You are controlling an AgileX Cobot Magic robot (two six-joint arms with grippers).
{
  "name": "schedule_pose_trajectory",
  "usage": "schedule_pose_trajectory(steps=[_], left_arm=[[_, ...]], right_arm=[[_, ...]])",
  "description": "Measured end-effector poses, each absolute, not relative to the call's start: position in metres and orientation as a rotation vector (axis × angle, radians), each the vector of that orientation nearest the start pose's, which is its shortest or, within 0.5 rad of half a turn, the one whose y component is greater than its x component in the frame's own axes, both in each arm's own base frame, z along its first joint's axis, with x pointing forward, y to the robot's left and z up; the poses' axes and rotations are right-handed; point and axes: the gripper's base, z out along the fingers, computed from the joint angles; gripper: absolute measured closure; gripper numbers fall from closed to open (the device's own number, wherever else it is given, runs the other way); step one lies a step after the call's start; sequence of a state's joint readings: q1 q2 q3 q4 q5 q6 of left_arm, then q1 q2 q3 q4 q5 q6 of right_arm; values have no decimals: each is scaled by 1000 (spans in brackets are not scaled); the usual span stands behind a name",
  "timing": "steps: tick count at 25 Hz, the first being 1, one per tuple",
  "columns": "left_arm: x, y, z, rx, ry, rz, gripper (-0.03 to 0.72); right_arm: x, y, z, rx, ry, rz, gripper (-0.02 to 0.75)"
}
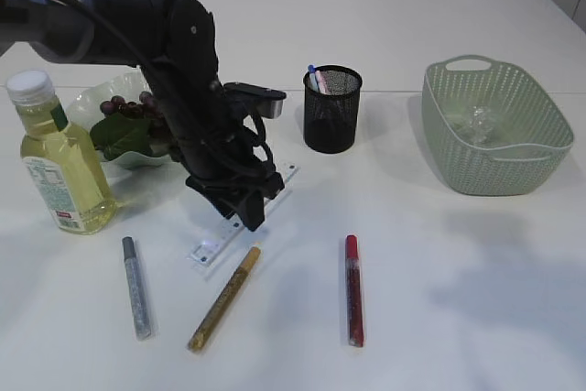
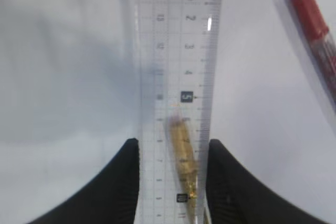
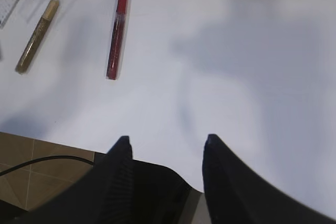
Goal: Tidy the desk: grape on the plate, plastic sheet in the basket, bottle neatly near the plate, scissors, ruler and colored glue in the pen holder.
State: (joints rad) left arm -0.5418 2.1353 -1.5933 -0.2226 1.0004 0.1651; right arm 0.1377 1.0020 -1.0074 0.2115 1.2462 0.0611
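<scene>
A clear ruler (image 2: 176,77), held diagonally above the worktop (image 1: 439,299), is bracketed lengthwise by the left gripper (image 2: 173,177) jaws; right gripper (image 3: 165,150) jaws are parted, empty.

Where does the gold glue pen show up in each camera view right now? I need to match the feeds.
Exterior view: gold glue pen lies lower centre, slanted, just below the left gripper.
Left wrist view: seen through the clear ruler, bottom centre, between the fingers.
Right wrist view: top left corner.
Shared landmark: the red glue pen, right of the gold one in every view.
</scene>
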Motion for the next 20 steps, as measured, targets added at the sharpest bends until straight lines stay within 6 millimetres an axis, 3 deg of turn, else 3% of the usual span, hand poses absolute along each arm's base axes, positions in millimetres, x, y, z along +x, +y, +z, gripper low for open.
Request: schedule_pose_trajectory(steps=[8,20], left_arm=[[377,-245,176,828,2748,-354,409],[383,-246,238,726,2462,-402,409]], right_arm=[[161,37,345,-77,2728,291,379],[162,35,344,-85,2729,250,379]])
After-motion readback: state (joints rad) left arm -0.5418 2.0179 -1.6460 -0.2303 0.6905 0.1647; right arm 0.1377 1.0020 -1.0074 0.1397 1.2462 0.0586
